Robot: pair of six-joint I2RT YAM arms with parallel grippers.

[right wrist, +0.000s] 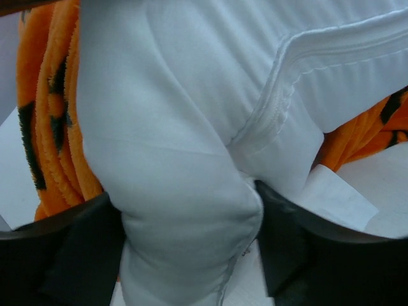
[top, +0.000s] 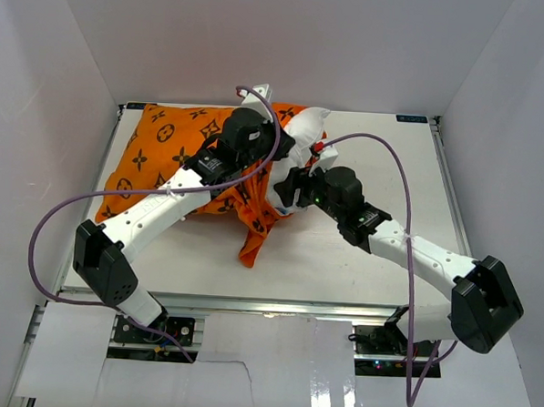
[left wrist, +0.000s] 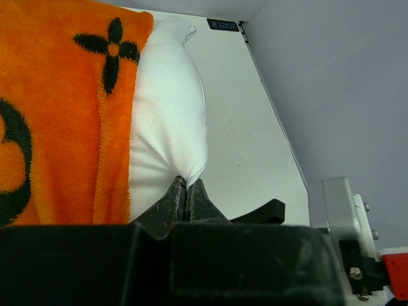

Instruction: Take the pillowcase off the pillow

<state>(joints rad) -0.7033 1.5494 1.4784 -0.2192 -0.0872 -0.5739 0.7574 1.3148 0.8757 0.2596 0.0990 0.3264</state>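
Note:
The orange pillowcase (top: pixel 165 148) with black motifs lies at the back left of the table, a loose flap (top: pixel 252 243) hanging toward the front. The white pillow (top: pixel 308 128) sticks out of its right end. My left gripper (top: pixel 287 151) is shut, pinching a fold of the pillow's fabric (left wrist: pixel 169 115) beside the pillowcase edge (left wrist: pixel 57 127). My right gripper (top: pixel 287 188) is closing around a thick bulge of the pillow (right wrist: pixel 178 127), one finger on each side, with the pillowcase (right wrist: pixel 54 127) bunched to the left. A small white tag (right wrist: pixel 338 197) lies by the right finger.
The white table (top: pixel 392 173) is enclosed by white walls on the left, back and right. Purple cables (top: pixel 393 164) loop above both arms. A metal rail (top: pixel 276 306) runs along the front edge.

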